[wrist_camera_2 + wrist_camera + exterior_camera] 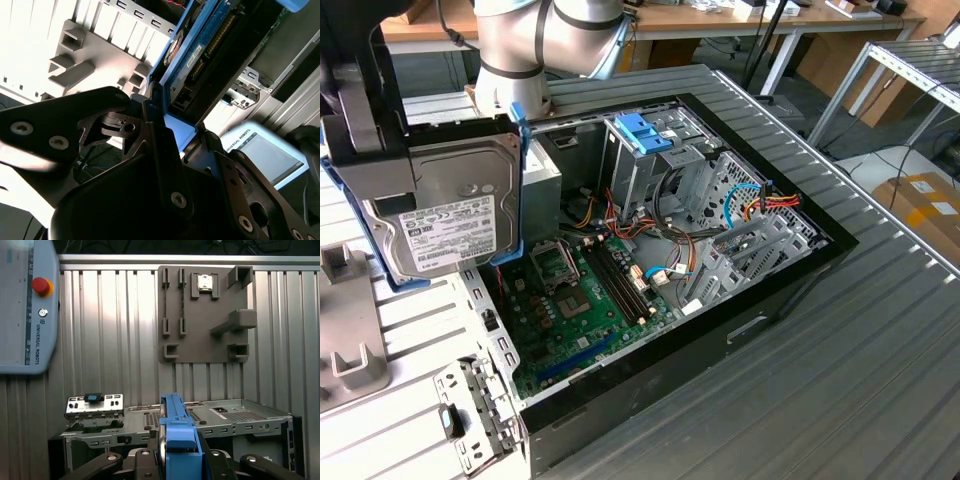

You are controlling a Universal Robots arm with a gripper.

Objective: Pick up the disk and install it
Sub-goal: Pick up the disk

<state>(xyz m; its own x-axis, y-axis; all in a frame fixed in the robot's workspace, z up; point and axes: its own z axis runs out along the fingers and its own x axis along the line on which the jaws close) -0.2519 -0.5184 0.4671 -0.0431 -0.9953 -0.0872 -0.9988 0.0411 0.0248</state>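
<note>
Currently held: disk, upright, label showing.
Gripper: fingers clamped on the disk.
Nearby: open computer case.

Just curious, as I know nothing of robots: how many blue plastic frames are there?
2. One wraps the disk, held by the gripper at the exterior view's left; one bare frame sits at the top of the drive cage inside the open computer. More may be hidden.
</note>
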